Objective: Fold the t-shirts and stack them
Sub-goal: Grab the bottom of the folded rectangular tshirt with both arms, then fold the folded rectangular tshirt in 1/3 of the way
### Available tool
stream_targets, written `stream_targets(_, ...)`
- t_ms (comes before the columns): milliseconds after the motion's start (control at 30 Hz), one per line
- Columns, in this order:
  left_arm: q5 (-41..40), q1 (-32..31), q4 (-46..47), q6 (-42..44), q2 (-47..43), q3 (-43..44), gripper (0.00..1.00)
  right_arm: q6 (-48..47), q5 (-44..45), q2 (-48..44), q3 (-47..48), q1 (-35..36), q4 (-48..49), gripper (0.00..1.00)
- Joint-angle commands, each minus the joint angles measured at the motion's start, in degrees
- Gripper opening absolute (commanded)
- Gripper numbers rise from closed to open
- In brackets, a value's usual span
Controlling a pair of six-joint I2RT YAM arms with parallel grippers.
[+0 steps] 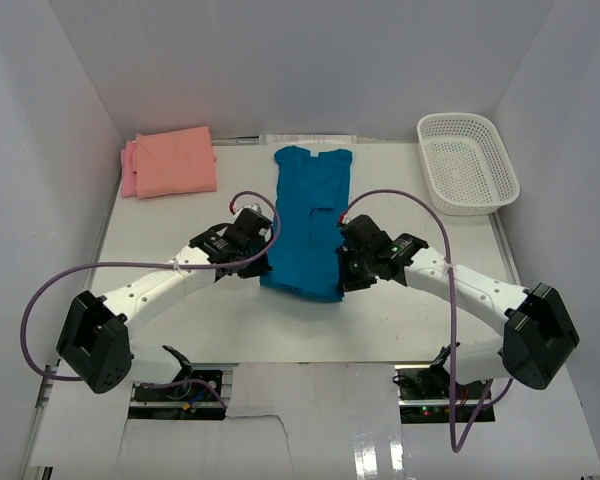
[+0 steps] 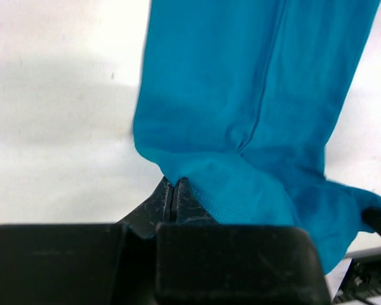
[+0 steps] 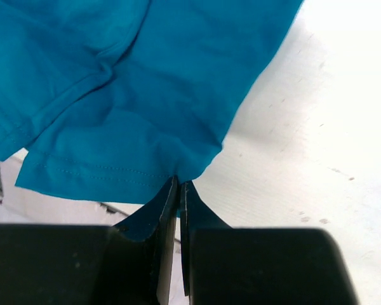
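A teal-blue t-shirt (image 1: 310, 215) lies lengthwise in the middle of the table, folded into a narrow strip with its collar at the far end. My left gripper (image 1: 263, 262) is shut on its near left hem corner (image 2: 178, 171). My right gripper (image 1: 342, 278) is shut on the near right hem corner (image 3: 184, 171). Both corners are lifted a little off the table. A salmon-orange t-shirt (image 1: 176, 160) sits folded at the far left on top of a pink t-shirt (image 1: 128, 170), of which only an edge shows.
A white mesh basket (image 1: 466, 162) stands at the far right corner. White walls close in the table on the left, right and far sides. Purple cables loop off both arms over the table.
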Motion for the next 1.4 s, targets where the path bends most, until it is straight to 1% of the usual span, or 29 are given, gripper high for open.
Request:
stream_targets(0,-3.6,0.7,2.3,3.6,3.9,5.6,0.0,-2.8,5.2,2.6,4.6,-1.2,-1.5,0.08)
stream_targets(67,-4.3,0.7,3.4,4.7,7.2,8.6,0.0,-3.7,7.8,4.8,7.2,-1.8,-1.4,0.08)
stream_targets(200,-5.3,1.6,4.6,6.1,12.9,13.6,0.0,-5.4,9.1,9.7,11.8,-3.8,-1.2,0.08)
stream_targets(300,-5.5,2.9,4.9,6.6,17.3,18.3,0.0,-7.3,9.4,12.6,16.1,-6.8,-1.3,0.08)
stream_targets(467,-5.0,5.4,4.9,6.0,21.9,25.8,0.0,-10.5,9.3,17.1,24.1,-10.1,-1.6,0.08)
stream_targets(600,-8.9,5.9,4.1,6.1,25.4,31.8,0.0,-12.0,8.8,22.1,29.8,-11.7,-2.8,0.08)
stream_targets(767,-11.8,6.3,2.8,7.2,30.9,39.1,0.0,-13.3,7.6,27.7,36.9,-13.2,-4.5,0.08)
stream_targets(800,-12.0,6.4,2.4,7.3,31.8,41.7,0.0,-13.3,7.6,28.3,39.1,-13.3,-4.9,0.08)
stream_targets(900,-12.4,6.8,1.3,7.3,34.5,44.9,0.0,-13.5,7.5,30.2,41.6,-13.8,-5.4,0.08)
stream_targets(1367,-9.8,10.3,1.2,7.3,43.2,52.0,0.0,-14.6,6.8,37.4,48.8,-17.8,-6.1,0.08)
